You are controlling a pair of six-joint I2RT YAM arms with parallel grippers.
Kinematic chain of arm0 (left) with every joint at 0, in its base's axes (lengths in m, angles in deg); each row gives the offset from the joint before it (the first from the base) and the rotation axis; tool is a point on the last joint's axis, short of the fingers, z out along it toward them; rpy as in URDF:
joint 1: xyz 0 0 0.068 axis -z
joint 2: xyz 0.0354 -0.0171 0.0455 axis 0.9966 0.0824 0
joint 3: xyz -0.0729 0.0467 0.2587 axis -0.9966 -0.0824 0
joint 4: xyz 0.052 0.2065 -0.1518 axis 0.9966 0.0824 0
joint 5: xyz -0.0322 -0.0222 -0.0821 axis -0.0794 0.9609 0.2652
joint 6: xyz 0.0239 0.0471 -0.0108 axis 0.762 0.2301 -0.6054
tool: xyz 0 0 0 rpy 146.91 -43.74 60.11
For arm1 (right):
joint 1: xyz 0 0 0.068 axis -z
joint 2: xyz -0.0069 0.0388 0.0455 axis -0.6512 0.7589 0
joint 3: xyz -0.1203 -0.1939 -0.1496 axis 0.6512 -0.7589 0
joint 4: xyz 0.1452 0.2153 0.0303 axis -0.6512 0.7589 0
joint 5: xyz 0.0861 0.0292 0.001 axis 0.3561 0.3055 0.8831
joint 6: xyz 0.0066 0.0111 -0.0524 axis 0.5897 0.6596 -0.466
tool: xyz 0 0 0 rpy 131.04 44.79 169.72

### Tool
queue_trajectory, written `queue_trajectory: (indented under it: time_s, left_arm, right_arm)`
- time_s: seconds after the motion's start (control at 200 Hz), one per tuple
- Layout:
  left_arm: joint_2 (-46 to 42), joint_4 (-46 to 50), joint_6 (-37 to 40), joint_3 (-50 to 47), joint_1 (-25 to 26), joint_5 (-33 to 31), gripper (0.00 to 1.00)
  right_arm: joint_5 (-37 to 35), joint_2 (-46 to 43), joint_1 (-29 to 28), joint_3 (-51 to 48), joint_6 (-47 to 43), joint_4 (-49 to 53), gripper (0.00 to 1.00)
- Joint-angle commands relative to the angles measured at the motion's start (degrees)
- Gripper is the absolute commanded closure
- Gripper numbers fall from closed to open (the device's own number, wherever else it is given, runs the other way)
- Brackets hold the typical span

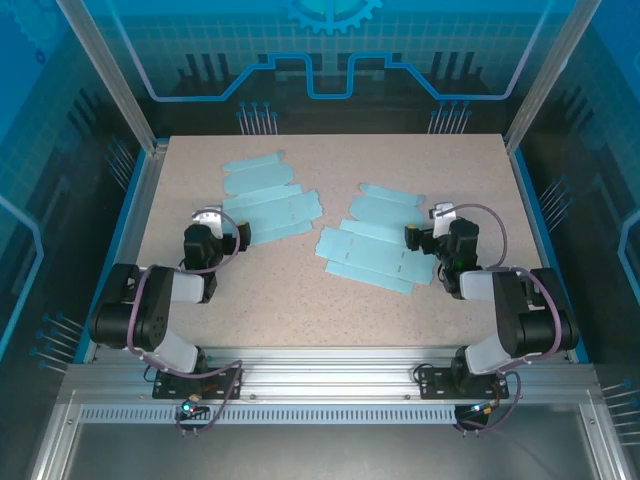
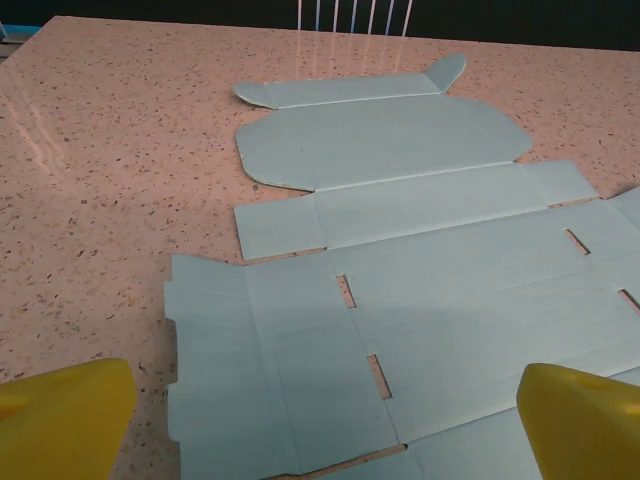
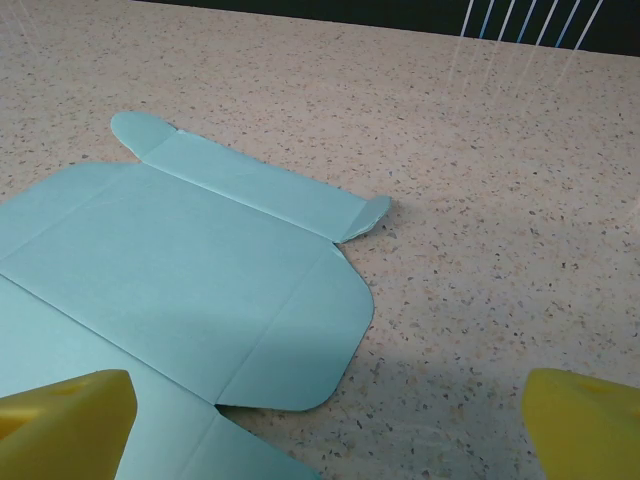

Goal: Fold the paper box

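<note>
Two sheets of pale-blue card lie flat and close together on the speckled desk (image 1: 300, 295): the left box blank (image 1: 268, 205) and the right box blank (image 1: 365, 250). The left pincer (image 2: 320, 415) sits low at the near edge of its blank, the slotted panel lying between its yellow fingertips (image 2: 65, 410). The right pincer (image 3: 325, 410) faces a rounded corner flap. Both pincers are spread to full width and grip nothing. No panel stands upright, only small end tabs curl, so the work appears to be at its opening step: the approach. The next move likely calls for working a fingertip under a side flap and raising it along its crease. Thin card flush on the desk may slide rather than lift.
</note>
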State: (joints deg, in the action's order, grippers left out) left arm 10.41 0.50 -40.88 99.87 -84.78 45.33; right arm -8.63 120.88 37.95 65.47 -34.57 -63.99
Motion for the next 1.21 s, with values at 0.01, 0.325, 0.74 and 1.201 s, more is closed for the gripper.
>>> queue_trajectory:
  time_s: [0.01, 0.325, 0.74, 1.201]
  left_arm:
    - [-0.3, -1.2, 0.2, 0.5, 0.3, -0.3, 0.01]
    - [-0.3, -1.2, 0.1, 0.5, 0.3, -0.3, 0.01]
    - [-0.3, -1.3, 0.2, 0.5, 0.3, -0.3, 0.01]
    - [-0.5, -4.2, -0.6, -1.2, 0.3, -2.4, 0.01]
  right_arm:
    - [-0.2, -0.2, -0.4, 0.8, 0.5, 0.2, 0.00]
    - [-0.2, -0.2, -0.4, 0.8, 0.4, 0.2, 0.00]
    - [-0.2, -0.2, -0.4, 0.8, 0.5, 0.2, 0.00]
    - [-1.2, -0.6, -0.4, 1.5, 0.9, 1.8, 0.00]
